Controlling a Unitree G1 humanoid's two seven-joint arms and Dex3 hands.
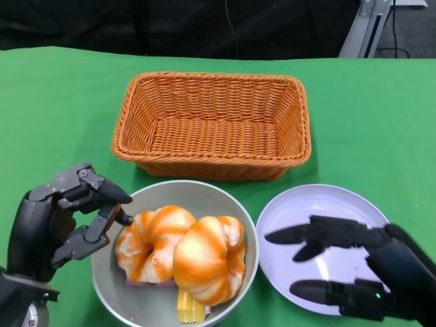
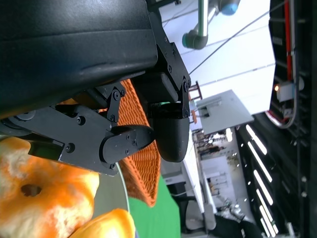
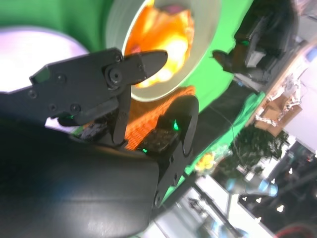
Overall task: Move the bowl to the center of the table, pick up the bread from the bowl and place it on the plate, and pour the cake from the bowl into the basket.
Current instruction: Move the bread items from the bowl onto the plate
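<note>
The grey bowl (image 1: pixel 235 204) sits at the table's near middle, just in front of the basket (image 1: pixel 211 76). In it lie two orange bread rolls (image 1: pixel 204 255), with a yellow and pink cake (image 1: pixel 189 306) partly hidden under them. My left hand (image 1: pixel 61 218) is at the bowl's left rim, fingertips and thumb hovering above the rim. The white plate (image 1: pixel 320 204) lies right of the bowl and holds nothing. My right hand (image 1: pixel 354 269) hovers over the plate with fingers spread toward the bowl, holding nothing. The right wrist view shows the bowl (image 3: pixel 203 44) and bread (image 3: pixel 163 34) beyond my fingers (image 3: pixel 143 64).
The woven orange basket holds nothing and takes up the middle of the green table (image 1: pixel 381 116). Bowl, plate and basket stand close together. Green cloth shows to the far left and far right. The table's back edge meets a dark background.
</note>
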